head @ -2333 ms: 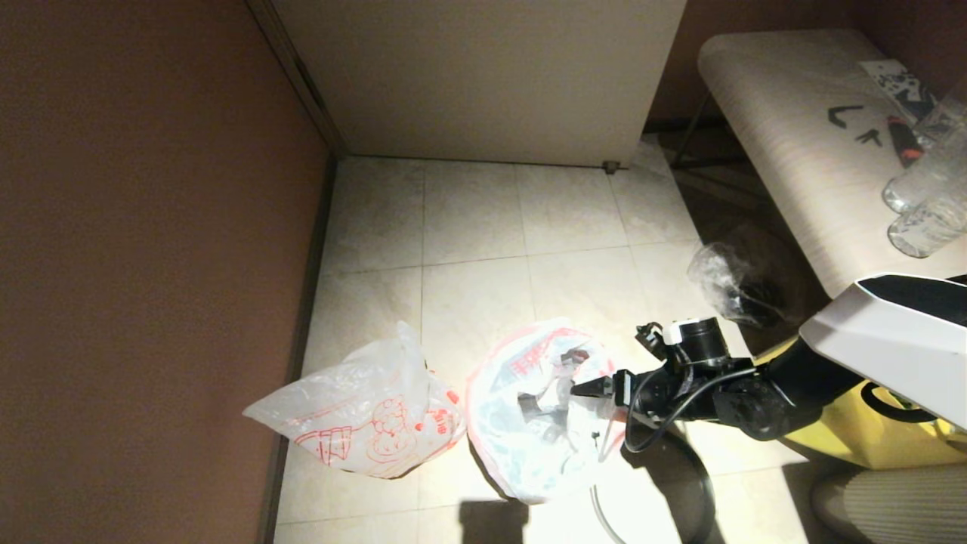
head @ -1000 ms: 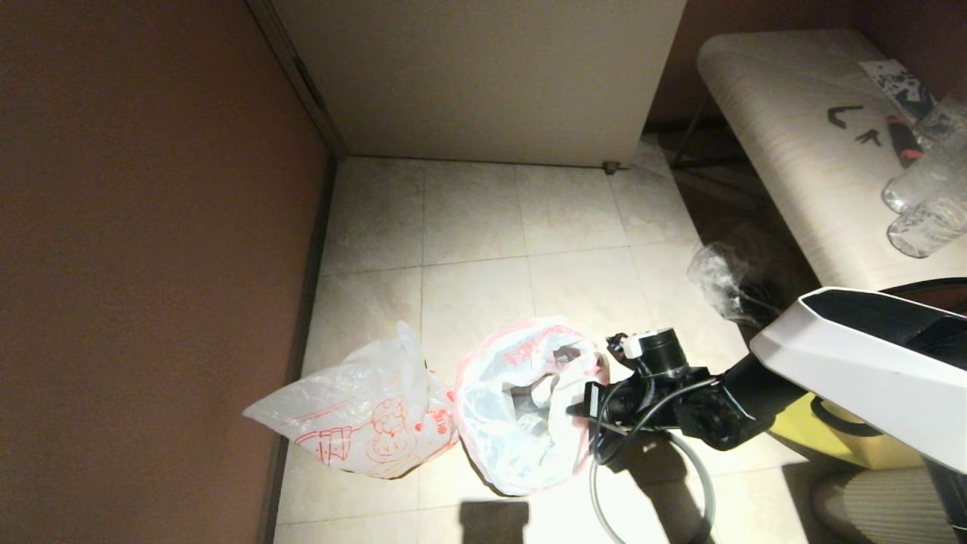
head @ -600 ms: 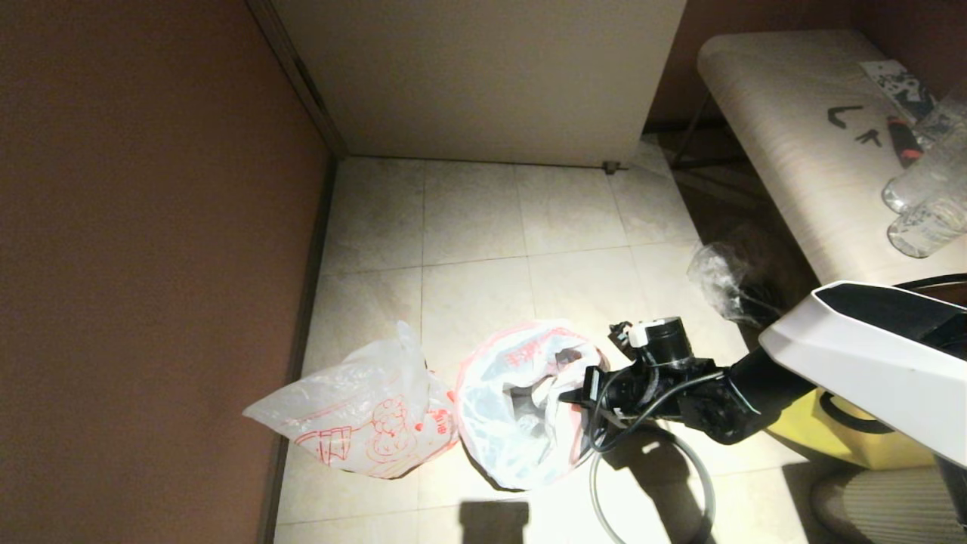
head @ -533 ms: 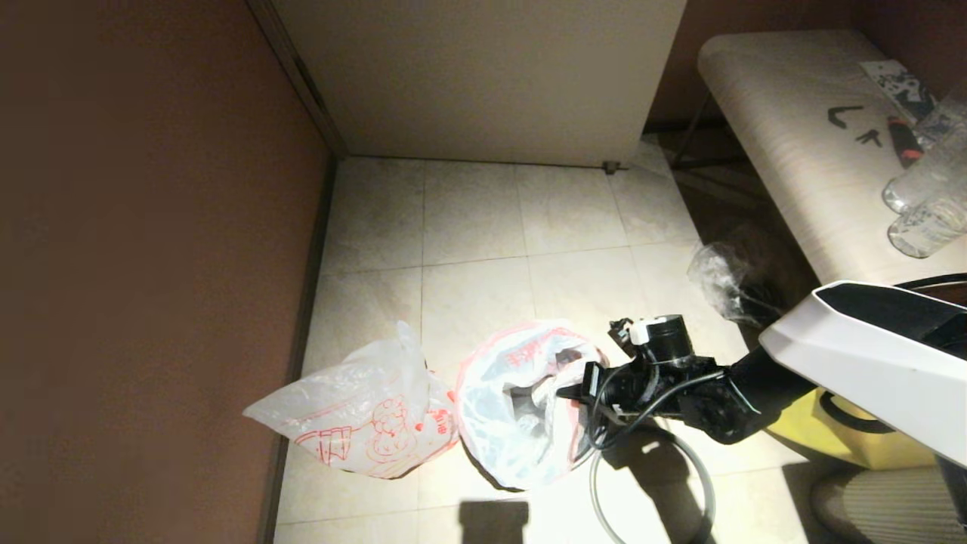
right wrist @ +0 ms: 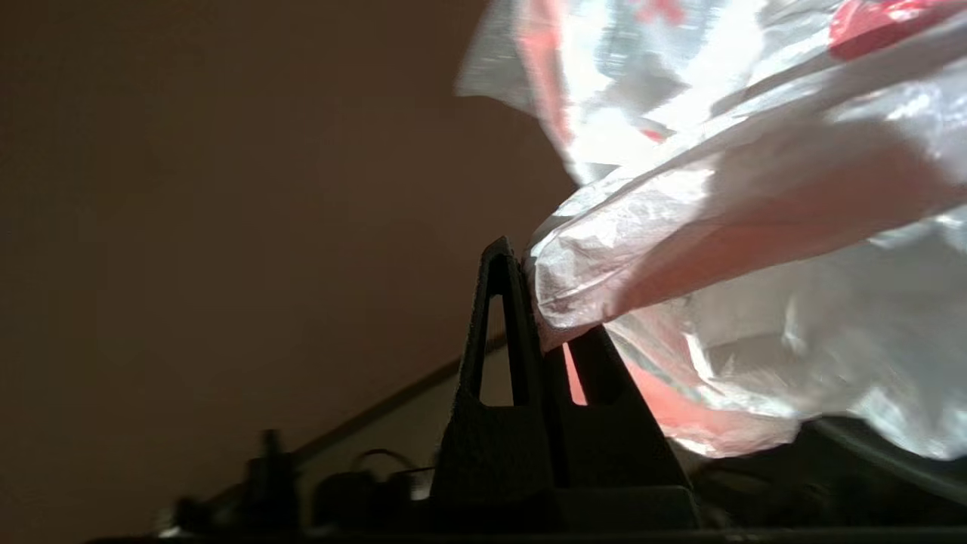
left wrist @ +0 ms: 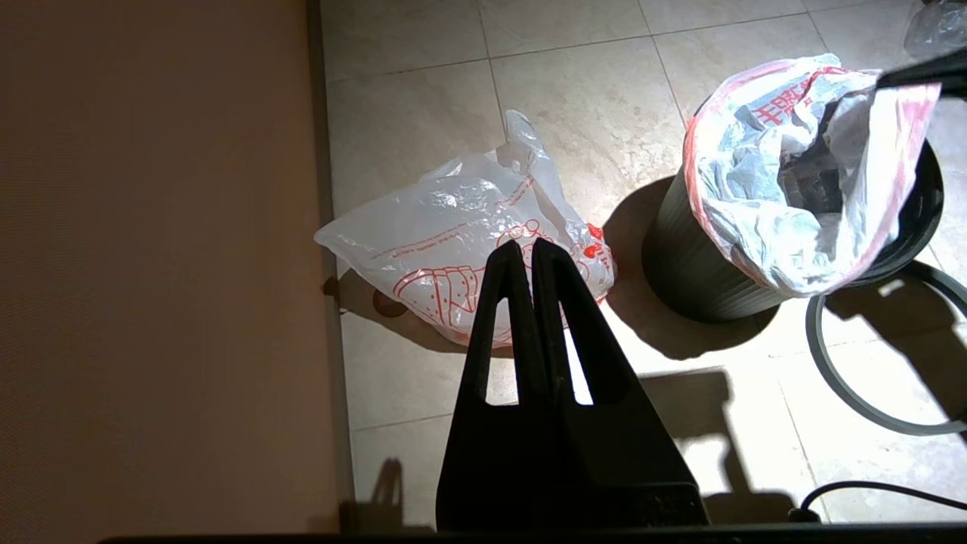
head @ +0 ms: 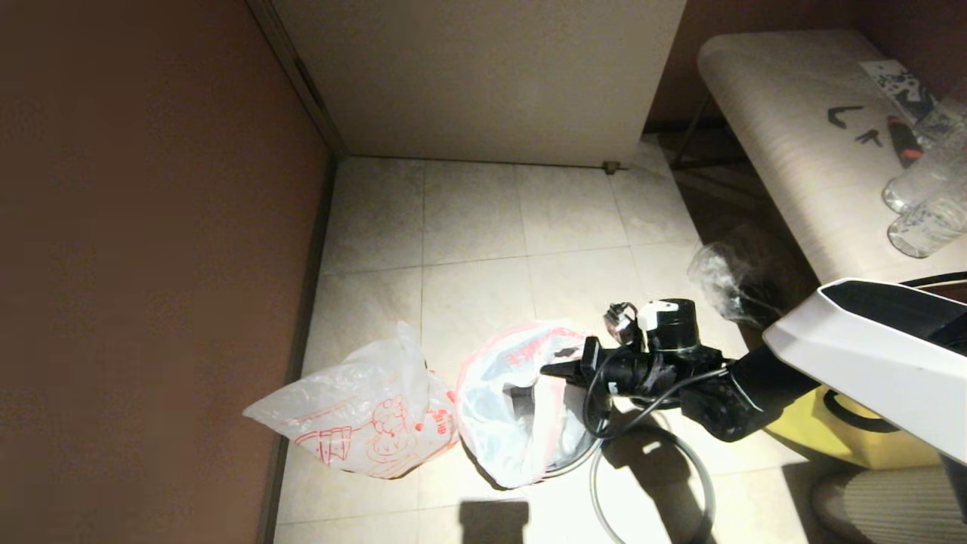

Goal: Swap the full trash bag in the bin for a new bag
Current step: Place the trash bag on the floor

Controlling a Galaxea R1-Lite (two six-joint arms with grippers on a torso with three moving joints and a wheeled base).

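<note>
The right gripper [head: 545,369] has swung up and over toward the left since a moment ago, dragging the near edge of the full trash bag [head: 521,412] inward so the bin's [left wrist: 699,276] grey ring now lies bare on the right. Over by the brown wall [head: 151,264] the new bag [head: 363,419] lies crumpled on the tiles, just beside the bin. The left gripper [left wrist: 531,253] hangs above that bag, fingers pressed together on nothing. Next comes the bin with the full bag in it, its pink edge pinched between the right gripper's closed fingers [right wrist: 502,302], the plastic bunched against their tips. A yellow tote [head: 854,434] sits behind the arm.
</note>
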